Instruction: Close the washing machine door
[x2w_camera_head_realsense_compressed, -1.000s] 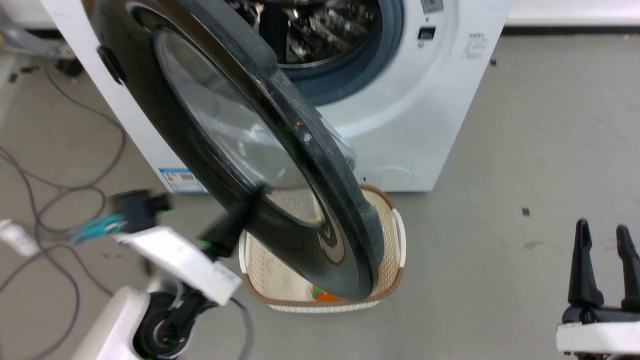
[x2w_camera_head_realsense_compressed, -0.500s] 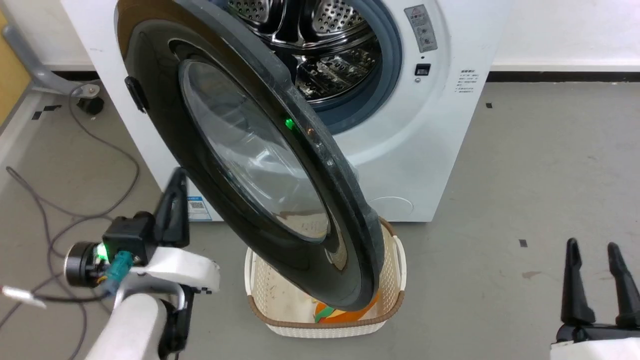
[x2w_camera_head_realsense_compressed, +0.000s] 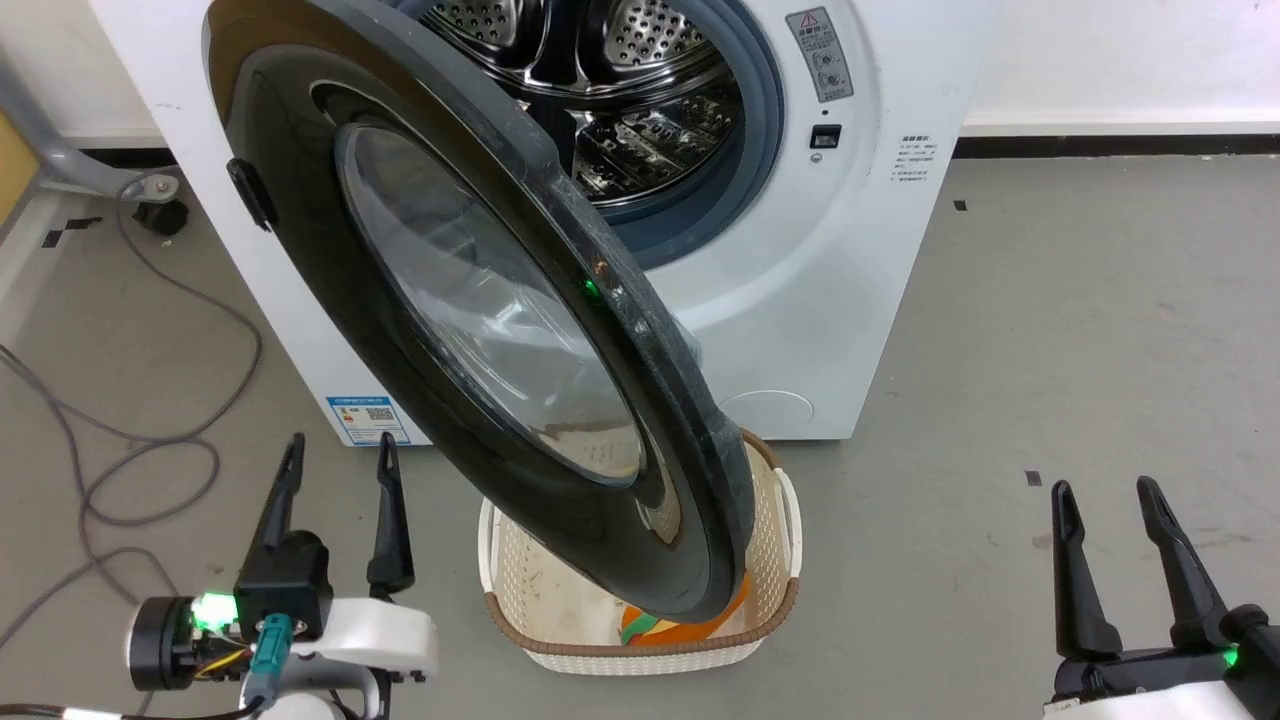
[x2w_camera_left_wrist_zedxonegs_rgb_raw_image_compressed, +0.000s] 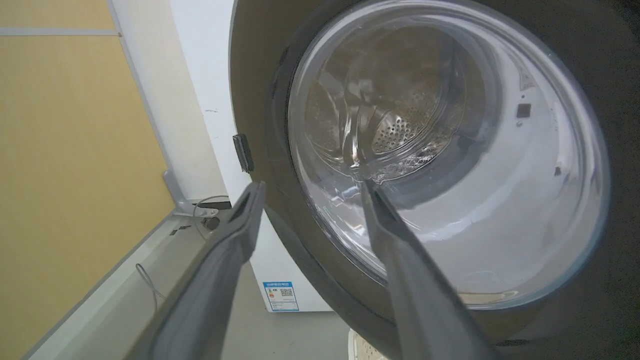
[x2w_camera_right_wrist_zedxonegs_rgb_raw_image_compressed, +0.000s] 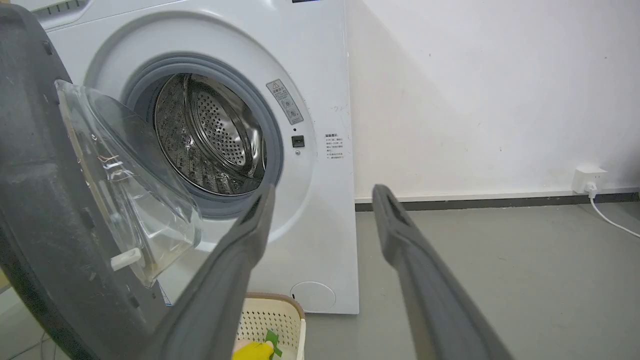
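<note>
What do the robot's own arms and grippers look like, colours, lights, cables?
The left gripper and the right gripper each have two long, dark, tapering fingers on a black base and a white wrist shell. The left wrist carries a glowing green light, a teal connector with coloured wires, and a black cylinder. A smaller green light glows on the right base.

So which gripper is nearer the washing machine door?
Left. The left gripper faces the washing machine door close by; the right gripper stands well off past its free edge.
</note>
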